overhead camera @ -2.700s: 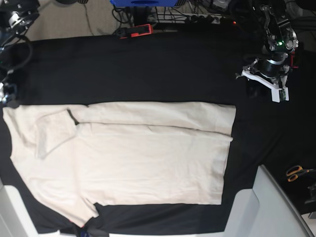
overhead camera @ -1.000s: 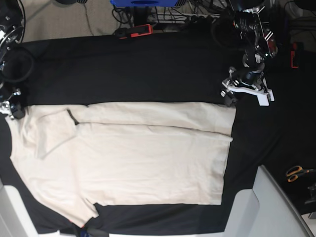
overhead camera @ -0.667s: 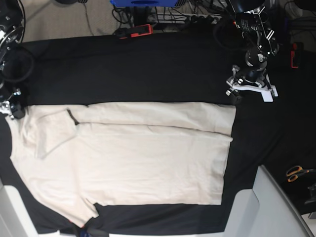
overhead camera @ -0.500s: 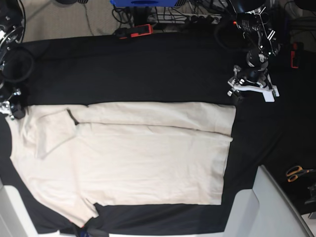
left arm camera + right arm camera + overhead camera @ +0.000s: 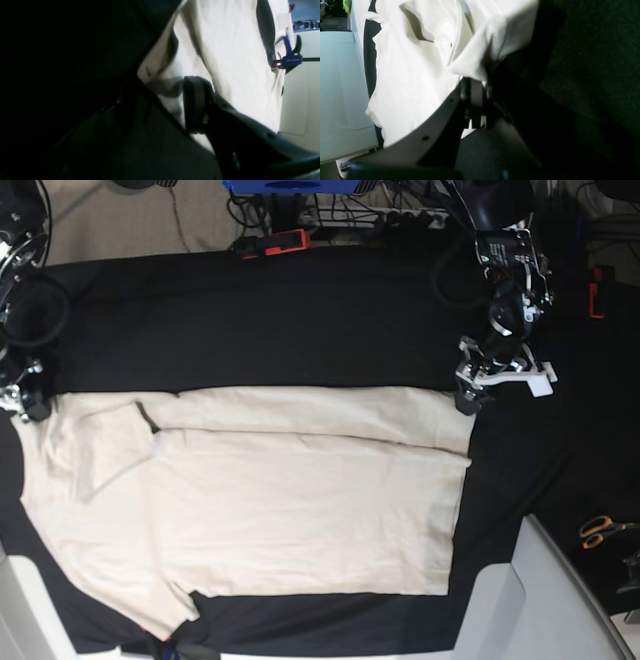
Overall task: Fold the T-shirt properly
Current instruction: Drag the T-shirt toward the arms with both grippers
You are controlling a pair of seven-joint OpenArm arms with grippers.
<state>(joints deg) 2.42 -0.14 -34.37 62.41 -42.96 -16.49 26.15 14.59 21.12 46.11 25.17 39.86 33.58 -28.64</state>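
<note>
The cream T-shirt [image 5: 270, 490] lies spread flat on the black tablecloth [image 5: 300, 320], with its far long edge folded over and one sleeve folded in at the left. My left gripper [image 5: 468, 392] is low at the shirt's far right corner. In the left wrist view the left gripper [image 5: 162, 95] is open, and that corner of the T-shirt [image 5: 225, 50] lies between its fingers [image 5: 197, 105]. My right gripper [image 5: 22, 402] sits at the shirt's far left corner. The right wrist view shows the right gripper [image 5: 476, 85] shut on a raised fold of the T-shirt [image 5: 480, 50].
Orange-handled scissors [image 5: 603, 529] lie at the right edge. A red and black clamp [image 5: 275, 243] and cables sit beyond the cloth's far edge. A blue clamp [image 5: 290, 60] grips the near table edge. Pale panels [image 5: 545, 600] stand at the near right.
My left arm has come down and toward the shirt, from above the bare cloth to the far right corner. The right gripper has stayed at the left corner.
</note>
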